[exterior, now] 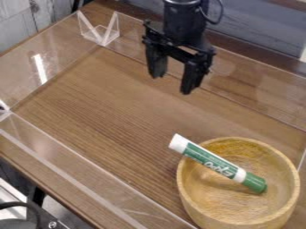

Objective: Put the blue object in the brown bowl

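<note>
The tube (219, 166) lies across the bowl (282, 208) at the table's near right corner, its white end propped on the rim, its green end down inside. The task looks not yet done. The gripper (177, 74) hangs near the far edge, well apart, fingers spread and holding nothing.

Soft, even daylight fills the scene, moderately bright. White glare streaks run along the clear wall (54, 143) at the near left, and a pale sheen crosses the far part of the wooden table (107, 98). Shadows are faint. The picture is low in resolution and slightly soft throughout.
</note>
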`<state>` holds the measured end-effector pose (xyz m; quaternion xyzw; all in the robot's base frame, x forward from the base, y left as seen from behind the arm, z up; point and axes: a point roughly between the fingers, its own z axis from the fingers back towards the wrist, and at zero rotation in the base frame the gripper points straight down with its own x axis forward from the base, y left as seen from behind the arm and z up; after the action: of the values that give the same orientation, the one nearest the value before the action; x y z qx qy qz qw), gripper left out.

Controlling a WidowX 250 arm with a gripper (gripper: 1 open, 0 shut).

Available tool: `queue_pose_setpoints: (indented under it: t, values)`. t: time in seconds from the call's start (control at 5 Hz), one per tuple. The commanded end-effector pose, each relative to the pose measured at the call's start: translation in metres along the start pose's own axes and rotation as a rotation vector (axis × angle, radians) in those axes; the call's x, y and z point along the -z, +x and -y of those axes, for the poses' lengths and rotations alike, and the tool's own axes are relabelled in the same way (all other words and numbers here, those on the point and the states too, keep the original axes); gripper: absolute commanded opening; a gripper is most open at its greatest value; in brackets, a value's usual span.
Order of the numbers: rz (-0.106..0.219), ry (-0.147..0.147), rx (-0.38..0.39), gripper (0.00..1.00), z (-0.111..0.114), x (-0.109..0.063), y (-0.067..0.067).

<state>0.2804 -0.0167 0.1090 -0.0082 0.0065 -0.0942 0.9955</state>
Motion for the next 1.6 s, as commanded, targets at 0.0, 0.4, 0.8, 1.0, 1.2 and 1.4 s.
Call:
queue_pose_setpoints:
  t: [0.0, 0.4, 0.8, 1.0, 1.2, 1.4]
  values:
    - [0.042, 0.001, 0.02, 1.0, 0.009, -0.01, 0.003]
    - [0.018, -0.011, 0.051, 1.0, 0.02, -0.001, 0.002]
    - [0.007, -0.02, 0.088, 1.0, 0.033, 0.006, 0.001]
    - [-0.002, -0.025, 0.098, 1.0, 0.039, 0.01, 0.0]
    - [-0.006, -0.029, 0.113, 1.0, 0.046, 0.013, 0.0]
    - [0.001, -0.029, 0.173, 1.0, 0.058, 0.014, -0.002]
